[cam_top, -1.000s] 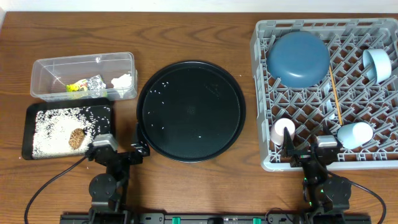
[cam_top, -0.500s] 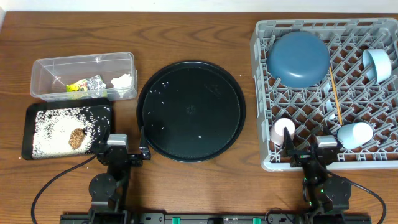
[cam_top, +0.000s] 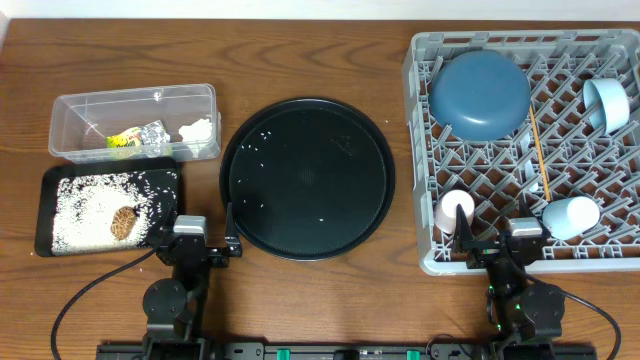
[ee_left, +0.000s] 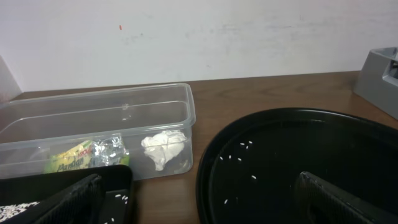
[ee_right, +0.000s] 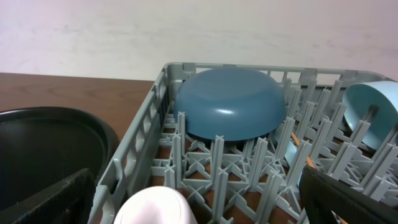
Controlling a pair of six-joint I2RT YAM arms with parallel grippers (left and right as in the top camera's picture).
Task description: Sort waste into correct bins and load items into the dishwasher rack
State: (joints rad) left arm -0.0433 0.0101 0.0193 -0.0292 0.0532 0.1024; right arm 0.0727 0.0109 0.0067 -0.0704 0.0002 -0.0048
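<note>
I see both spread: left gripper (cam_top: 205, 240), clear rectangular plastic tub (cam_top: 130, 100) ahead-left; right gripper (cam_top: 493, 240) at the near wall of the grey lattice crate (cam_top: 412, 130).

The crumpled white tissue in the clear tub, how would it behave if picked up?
The crumpled white tissue looks soft and creased, so it would probably squash in a grip and weigh very little. On the floor of the clear tub, it would likely slide if pushed.
</note>
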